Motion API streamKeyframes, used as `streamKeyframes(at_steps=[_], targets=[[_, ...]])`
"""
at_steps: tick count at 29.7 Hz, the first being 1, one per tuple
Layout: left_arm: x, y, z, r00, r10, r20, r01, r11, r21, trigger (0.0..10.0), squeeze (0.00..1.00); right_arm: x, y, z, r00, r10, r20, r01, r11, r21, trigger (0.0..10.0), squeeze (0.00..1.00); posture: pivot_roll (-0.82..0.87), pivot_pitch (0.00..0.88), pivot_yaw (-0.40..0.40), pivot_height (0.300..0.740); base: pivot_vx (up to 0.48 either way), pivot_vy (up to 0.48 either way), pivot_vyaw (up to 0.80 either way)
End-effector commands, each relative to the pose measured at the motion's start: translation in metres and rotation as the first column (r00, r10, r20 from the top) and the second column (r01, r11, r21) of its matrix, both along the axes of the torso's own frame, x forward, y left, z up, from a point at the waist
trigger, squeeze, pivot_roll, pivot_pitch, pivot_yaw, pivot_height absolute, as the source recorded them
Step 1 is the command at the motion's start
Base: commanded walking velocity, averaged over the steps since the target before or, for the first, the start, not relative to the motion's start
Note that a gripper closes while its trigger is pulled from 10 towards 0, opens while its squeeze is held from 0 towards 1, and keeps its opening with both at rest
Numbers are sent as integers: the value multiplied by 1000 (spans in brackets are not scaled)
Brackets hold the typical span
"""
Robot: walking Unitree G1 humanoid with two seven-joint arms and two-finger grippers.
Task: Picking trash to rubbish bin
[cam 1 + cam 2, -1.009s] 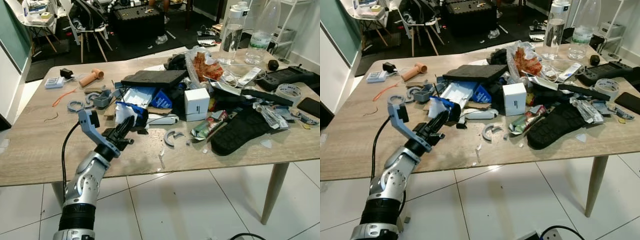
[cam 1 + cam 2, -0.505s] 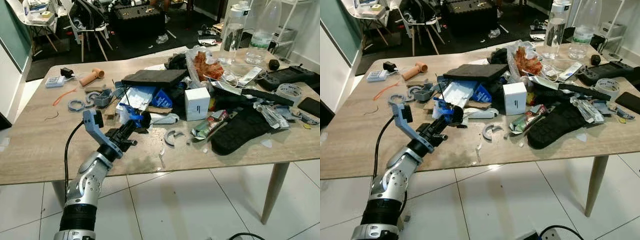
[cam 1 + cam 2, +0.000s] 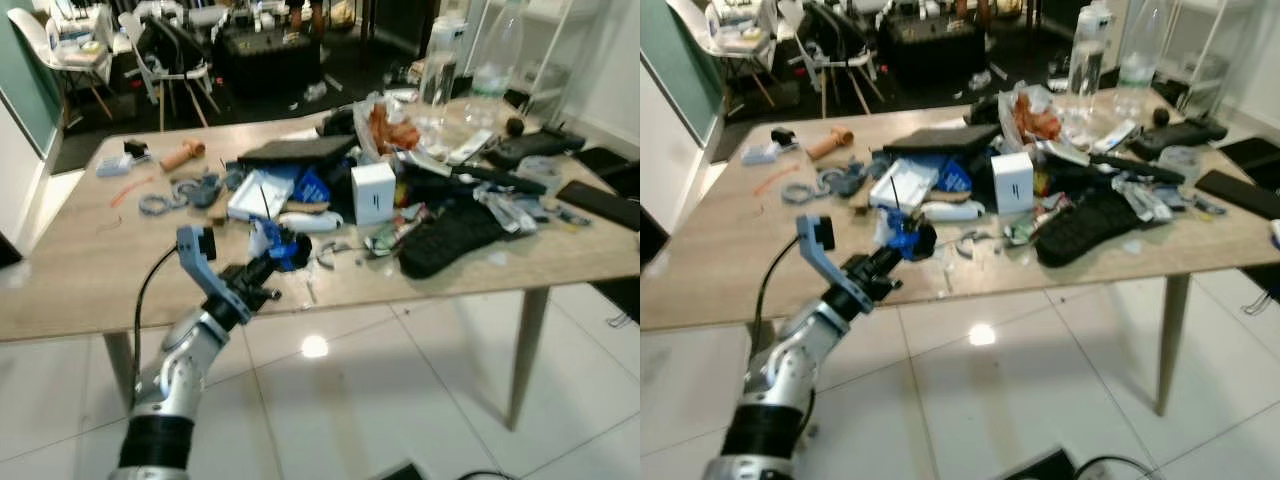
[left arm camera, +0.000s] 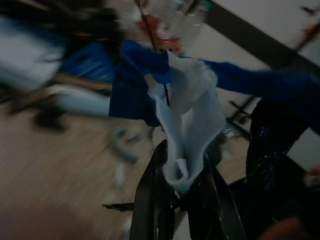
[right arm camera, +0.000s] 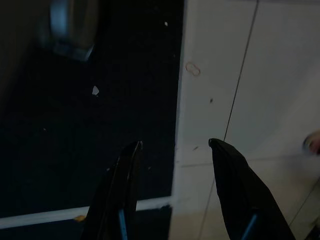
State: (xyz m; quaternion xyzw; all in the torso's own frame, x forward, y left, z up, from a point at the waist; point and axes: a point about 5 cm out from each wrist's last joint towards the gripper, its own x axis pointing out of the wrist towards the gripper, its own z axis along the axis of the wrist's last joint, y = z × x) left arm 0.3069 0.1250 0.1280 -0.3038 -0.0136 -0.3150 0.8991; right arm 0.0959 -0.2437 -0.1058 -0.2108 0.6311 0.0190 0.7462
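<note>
My left gripper is shut on a crumpled blue and white wrapper, held just above the near edge of the wooden table. In the left wrist view the wrapper sticks up from between the closed black fingers. More trash lies in a heap across the table's middle: a white box, a snack bag, a black glove-like piece and small scraps. My right gripper hangs open over the floor, with white tile and a dark mat below it.
Two clear bottles stand at the table's far right, with a black controller and a tape roll nearby. Chairs and a black case stand behind the table. White tiled floor stretches in front.
The camera has pulled back and the picture is blurred. My left gripper has drawn the blue and white wrapper toward the table's near edge.
</note>
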Motion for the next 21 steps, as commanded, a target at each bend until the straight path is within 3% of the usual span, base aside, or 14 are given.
streamKeyframes(at_steps=[1,21], targets=[[-2,3,-3,1000,8,-9,-8,1000,16,10000,0,8,2,2,1000,11,25,-11,1000,7,10000,0,-63,28,106,740,-364,0,0],[-3,-7,-1,1000,-26,3,26,999,29,10000,0,13,11,0,999,26,30,-26,999,20,10000,0,-56,18,104,740,-364,0,0]])
